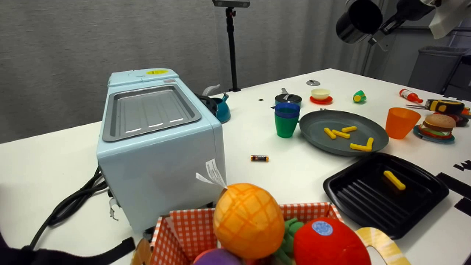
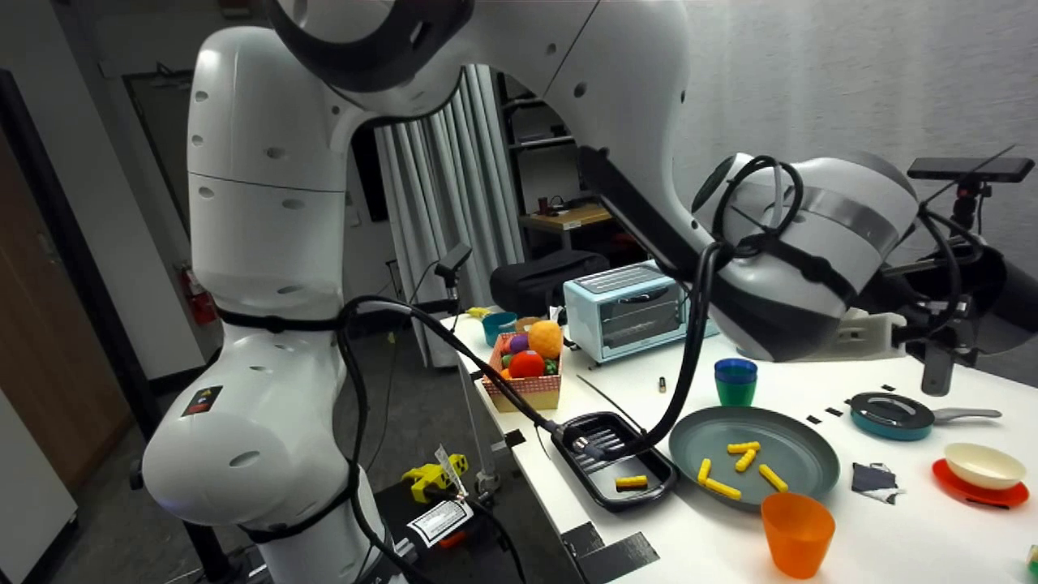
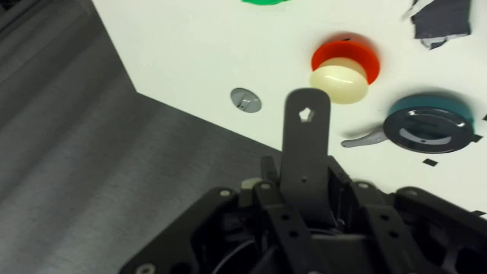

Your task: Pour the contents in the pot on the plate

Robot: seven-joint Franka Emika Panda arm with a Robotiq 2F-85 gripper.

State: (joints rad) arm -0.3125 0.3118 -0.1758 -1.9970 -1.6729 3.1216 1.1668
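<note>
The black pot (image 1: 353, 27) hangs in the air, tilted on its side, high above the far part of the table. Its dark inside partly faces the camera, and no pieces show in it. My gripper (image 1: 381, 36) is shut on the pot's long grey handle (image 3: 305, 148), which stands between the fingers in the wrist view. In an exterior view the pot (image 2: 1005, 304) is dark and partly hidden behind the gripper. Several yellow stick pieces (image 1: 341, 134) lie on the dark grey plate (image 1: 316, 138). One more yellow piece (image 1: 394, 180) lies in the black grill pan.
The grill pan (image 1: 353, 187) stands beside the plate. An orange cup (image 1: 401, 123) and stacked blue-green cups (image 1: 286, 125) flank the plate. A lidded teal pan (image 2: 892, 414) and a cream bowl (image 2: 985, 466) stand farther off. A light-blue toaster oven (image 1: 165, 158) and toy basket (image 2: 523, 397) stand nearby.
</note>
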